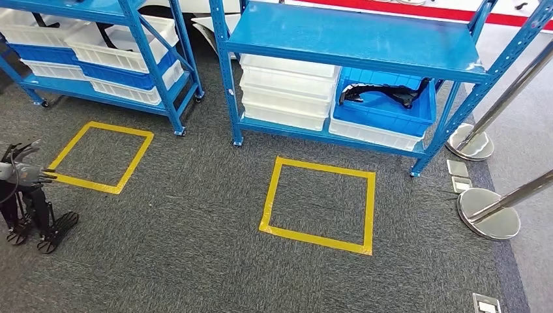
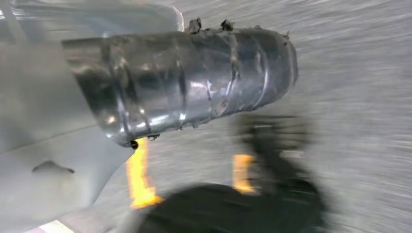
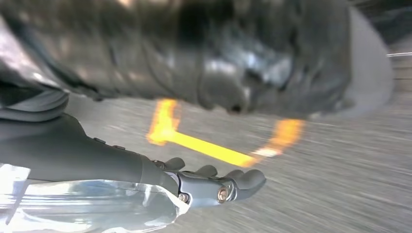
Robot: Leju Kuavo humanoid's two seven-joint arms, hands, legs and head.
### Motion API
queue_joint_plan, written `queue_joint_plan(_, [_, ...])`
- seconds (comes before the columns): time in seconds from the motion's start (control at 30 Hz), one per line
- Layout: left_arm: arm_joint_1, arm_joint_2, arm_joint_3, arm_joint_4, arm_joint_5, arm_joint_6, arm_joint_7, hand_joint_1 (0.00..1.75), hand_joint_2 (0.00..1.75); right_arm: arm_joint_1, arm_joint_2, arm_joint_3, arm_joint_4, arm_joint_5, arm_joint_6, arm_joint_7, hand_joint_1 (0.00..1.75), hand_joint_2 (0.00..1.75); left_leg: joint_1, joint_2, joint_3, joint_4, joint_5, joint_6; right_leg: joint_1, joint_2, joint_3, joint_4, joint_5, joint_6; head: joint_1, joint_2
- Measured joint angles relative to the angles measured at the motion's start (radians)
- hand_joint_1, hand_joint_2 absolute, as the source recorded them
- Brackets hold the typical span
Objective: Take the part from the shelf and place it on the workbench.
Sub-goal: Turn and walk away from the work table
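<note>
The part is a black, curved piece lying in a blue bin on the lower level of the right blue shelf. My left hand is not in the head view. In the left wrist view its grey taped thumb stretches over blurred carpet. In the right wrist view my right hand reaches out flat above the carpet with nothing in it.
White bins are stacked beside the blue bin. A second blue shelf with bins stands at the left. Two yellow tape squares mark the grey carpet. Chrome stanchion bases stand at the right.
</note>
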Motion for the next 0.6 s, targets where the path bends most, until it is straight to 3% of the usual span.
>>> queue_joint_plan(0.03, [0.027,0.001,0.0,0.024,0.0,0.0,0.0,0.0,0.0,-0.027,0.001,0.0,-0.026,0.0,0.0,-0.001,0.0,0.0,0.0,-0.001,-0.012,0.031,-0.008,-0.004,-0.003,0.004,0.021,-0.012,-0.001,-0.005,-0.001,0.0])
queue_joint_plan(0.07, [0.054,0.003,0.0,0.05,0.0,0.0,0.0,0.0,0.0,-0.055,0.001,0.0,-0.052,0.0,0.0,-0.002,0.0,0.0,-0.001,-0.004,-0.044,0.088,-0.02,-0.008,-0.005,0.009,0.042,-0.022,-0.004,-0.009,-0.003,0.0])
queue_joint_plan(0.13, [0.103,0.009,0.0,0.102,0.0,0.0,0.002,0.0,0.0,-0.106,0.0,0.0,-0.101,0.0,0.0,-0.003,0.0,0.0,0.0,-0.009,-0.156,0.24,-0.048,-0.011,-0.005,0.023,0.071,-0.027,-0.025,-0.013,-0.005,0.0])
queue_joint_plan(0.17, [0.123,0.013,0.0,0.123,0.0,0.0,0.001,0.0,0.0,-0.122,0.0,-0.001,-0.121,0.0,0.0,-0.004,0.0,0.0,0.0,-0.01,-0.211,0.295,-0.045,-0.012,-0.005,0.03,0.087,-0.027,-0.039,-0.013,-0.005,0.0])
queue_joint_plan(0.2, [0.138,0.015,0.0,0.139,0.0,0.0,0.0,0.0,0.0,-0.13,-0.001,-0.001,-0.136,0.0,0.0,-0.004,0.0,0.0,0.0,-0.01,-0.251,0.314,-0.02,-0.013,-0.005,0.037,0.107,-0.029,-0.055,-0.012,-0.005,0.0])
queue_joint_plan(0.23, [0.144,0.017,0.0,0.149,0.0,0.0,-0.001,0.0,0.0,-0.13,-0.001,-0.001,-0.145,0.0,0.0,-0.003,0.0,0.0,0.0,-0.011,-0.272,0.29,0.03,-0.012,-0.005,0.04,0.131,-0.033,-0.072,-0.01,-0.005,0.0])
queue_joint_plan(0.3, [0.13,0.018,0.0,0.157,0.0,0.0,-0.003,0.0,0.0,-0.109,0.0,-0.001,-0.148,0.0,0.0,0.0,0.0,0.0,-0.001,-0.01,-0.265,0.164,0.154,-0.006,-0.007,0.04,0.182,-0.046,-0.11,-0.006,-0.005,0.0])
queue_joint_plan(0.33, [0.112,0.018,0.0,0.155,0.0,0.0,-0.003,0.0,0.0,-0.09,0.0,-0.001,-0.143,0.0,0.0,0.002,0.0,0.0,-0.002,-0.01,-0.247,0.112,0.185,0.0,-0.008,0.037,0.201,-0.054,-0.128,-0.002,-0.004,0.0])
queue_joint_plan(0.37, [0.09,0.018,0.0,0.148,0.0,0.0,-0.004,0.0,0.0,-0.068,0.001,-0.001,-0.133,0.0,0.0,0.004,0.0,0.0,-0.004,-0.011,-0.23,0.081,0.189,0.008,-0.009,0.035,0.217,-0.065,-0.142,0.004,-0.003,0.0])
queue_joint_plan(0.4, [0.064,0.017,0.0,0.135,0.0,0.0,-0.005,0.0,0.0,-0.044,0.002,-0.001,-0.12,0.0,0.0,0.006,0.0,0.0,-0.006,-0.012,-0.217,0.075,0.168,0.018,-0.009,0.033,0.234,-0.077,-0.15,0.01,-0.002,0.0])
queue_joint_plan(0.47, [0.005,0.015,0.0,0.094,0.0,0.0,-0.008,0.0,0.0,0.005,0.003,0.0,-0.086,0.0,0.0,0.009,0.0,0.0,-0.007,-0.017,-0.188,0.065,0.128,0.033,-0.008,0.032,0.237,-0.049,-0.13,0.021,-0.002,0.0])
queue_joint_plan(0.5, [-0.026,0.012,0.0,0.071,0.0,0.0,-0.01,0.0,0.0,0.03,0.004,0.0,-0.066,0.0,0.0,0.009,0.0,0.0,-0.004,-0.02,-0.17,0.055,0.113,0.037,-0.006,0.03,0.212,0.011,-0.104,0.026,-0.002,0.0])
queue_joint_plan(0.53, [-0.056,0.01,0.0,0.049,0.0,-0.001,-0.009,0.0,0.0,0.051,0.004,0.0,-0.045,0.0,0.0,0.009,0.0,0.0,-0.001,-0.025,-0.148,0.044,0.101,0.04,-0.005,0.028,0.161,0.096,-0.079,0.031,-0.001,0.0])
queue_joint_plan(0.57, [-0.082,0.008,0.0,0.027,0.0,0.0,-0.009,0.0,0.0,0.071,0.004,0.0,-0.021,0.0,0.0,0.009,0.0,0.0,0.002,-0.03,-0.123,0.03,0.089,0.042,-0.006,0.025,0.098,0.188,-0.069,0.035,0.0,0.0])
queue_joint_plan(0.6, [-0.104,0.007,0.0,0.007,0.0,0.0,-0.007,0.0,0.0,0.09,0.003,0.0,0.003,0.0,0.0,0.009,0.0,0.0,0.002,-0.034,-0.096,0.017,0.076,0.043,-0.007,0.023,0.033,0.261,-0.083,0.038,0.001,0.0])
